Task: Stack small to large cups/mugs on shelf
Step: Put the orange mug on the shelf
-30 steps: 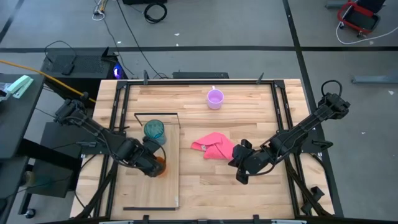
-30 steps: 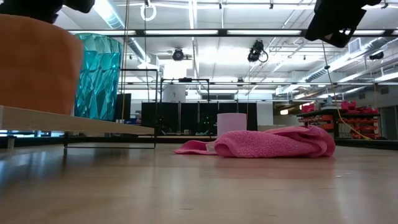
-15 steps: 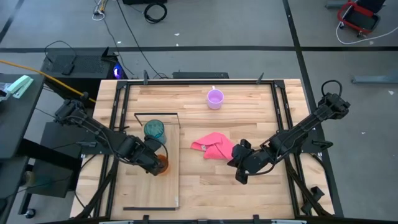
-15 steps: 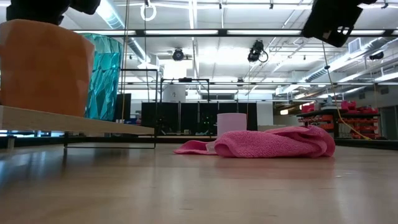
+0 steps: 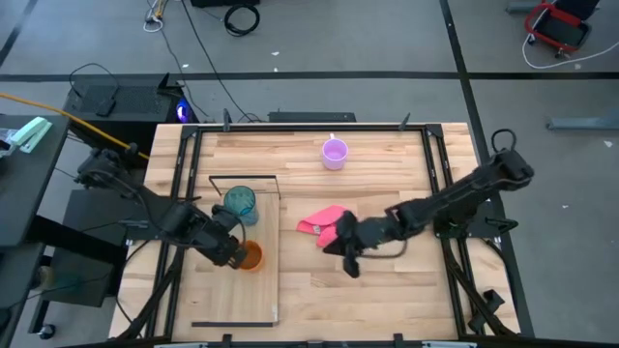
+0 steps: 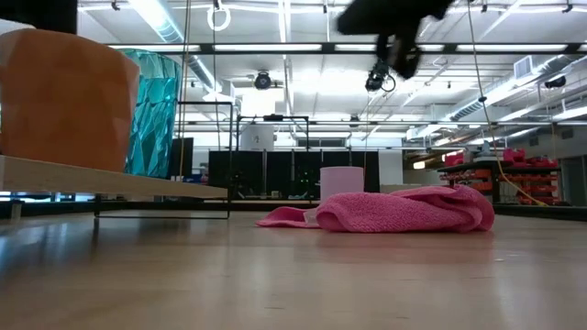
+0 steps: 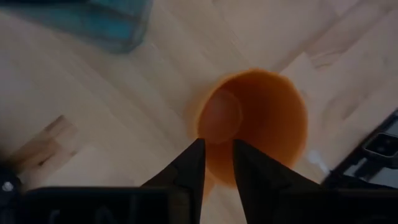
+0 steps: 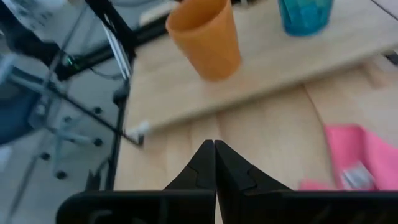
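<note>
Wooden tabletop (image 5: 387, 290), shelf (image 5: 218, 290) holding teal tumbler (image 5: 241, 202) and orange mug (image 5: 250, 256), its handle hidden, left gripper (image 7: 216, 163) fingers slightly spread above its rim, right gripper (image 8: 214, 163) pressed together, covering part of pink cloth (image 5: 324, 220), lilac mug (image 5: 335, 153) half-hidden in low view.

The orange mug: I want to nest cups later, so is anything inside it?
From the left wrist view, the orange mug looks empty down to its bare bottom. The left gripper fingers cover part of the near rim and wall.

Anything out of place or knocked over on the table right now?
Nothing is tipped or spilled. The orange mug and teal tumbler stand upright on the shelf; the purple mug stands alone on the table's far side. The pink cloth lies crumpled mid-table.
</note>
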Motion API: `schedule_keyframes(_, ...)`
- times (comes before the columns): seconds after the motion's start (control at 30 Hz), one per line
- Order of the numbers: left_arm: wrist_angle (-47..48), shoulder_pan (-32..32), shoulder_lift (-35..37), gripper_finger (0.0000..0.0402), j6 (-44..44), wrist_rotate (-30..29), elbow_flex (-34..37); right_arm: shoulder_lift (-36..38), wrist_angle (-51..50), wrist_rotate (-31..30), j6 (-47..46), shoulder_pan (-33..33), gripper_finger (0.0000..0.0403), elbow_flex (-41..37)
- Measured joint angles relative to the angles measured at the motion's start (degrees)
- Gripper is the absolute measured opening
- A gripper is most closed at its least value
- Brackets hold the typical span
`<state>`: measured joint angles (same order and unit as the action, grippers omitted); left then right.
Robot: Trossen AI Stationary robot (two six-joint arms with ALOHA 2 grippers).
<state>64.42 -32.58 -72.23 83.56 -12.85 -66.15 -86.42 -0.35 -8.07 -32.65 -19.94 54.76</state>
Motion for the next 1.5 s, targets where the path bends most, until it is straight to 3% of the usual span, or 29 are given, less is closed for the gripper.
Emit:
schedule_keyframes(0.23, 5.2, -6.2, 1.1, 0.0085, 9.8, 0.1, 0.0, -9.1, 14.6, 9.9, -0.6, 7.9, 0.0002, 0.4)
schedule_keyframes(0.53, 3.2, -14.5, 1.0, 0.0081, 21.4, 2.2, 0.0, -22.1, 15.0, 16.1, 0.8, 10.9, 0.0002, 12.9)
schedule_keyframes(0.8, 3.5, -16.6, -2.9, 0.0082, 25.7, 2.2, 0.0, -28.3, 11.8, 15.9, 1.4, 12.3, 0.0001, 22.6)
schedule_keyframes(1.1, 3.7, -16.0, -6.3, 0.0072, 26.7, -2.3, 0.0, -29.3, 11.7, 15.6, -0.4, 13.9, 0.0000, 23.6)
schedule_keyframes(1.5, 3.2, -14.7, -7.7, 0.0068, 26.8, -3.9, 0.0, -31.4, 13.6, 15.9, -3.2, 12.8, 0.0000, 23.5)
